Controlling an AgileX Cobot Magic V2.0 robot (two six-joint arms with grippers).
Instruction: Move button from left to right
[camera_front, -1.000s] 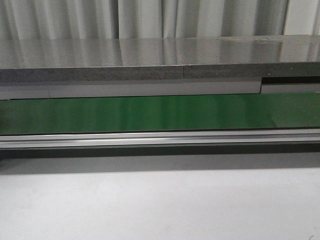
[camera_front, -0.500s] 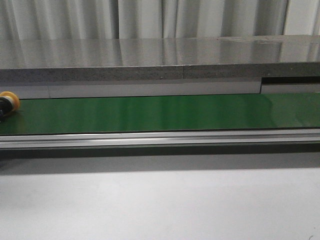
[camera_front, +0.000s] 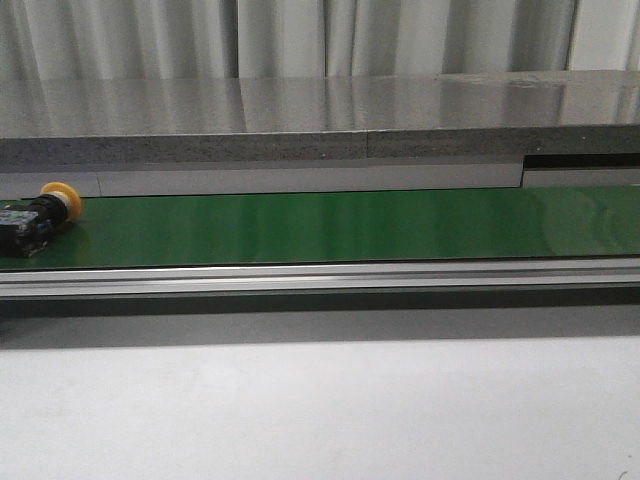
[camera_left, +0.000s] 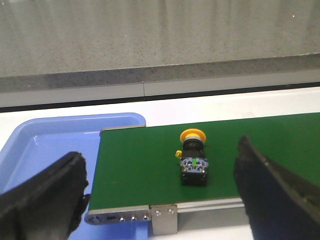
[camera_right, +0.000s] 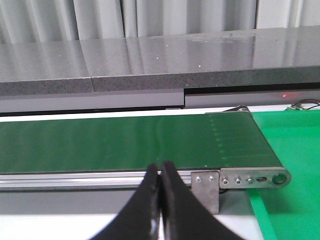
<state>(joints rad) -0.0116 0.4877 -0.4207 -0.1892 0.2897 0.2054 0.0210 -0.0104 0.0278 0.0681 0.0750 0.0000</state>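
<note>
Right gripper (camera_right: 160, 200): fingers pressed together, holding nothing, near the belt's right end.
Left gripper (camera_left: 160, 190): jaws spread wide, empty, before the belt's left end.
Button (camera_left: 193, 156): lying on its side on the green conveyor belt (camera_left: 140, 165), near its left end, yellow cap pointing away.
Blue tray (camera_left: 45, 150): beside that end.
Grey stone counter (camera_front: 320, 115): behind the belt.

A green conveyor belt (camera_front: 350, 226) runs beside a blue tray (camera_left: 45, 150).

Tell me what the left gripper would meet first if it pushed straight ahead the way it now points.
Probably the button, lying on the green belt between the open left gripper fingers. Depth is unclear, so it might touch the belt's near edge first.
</note>
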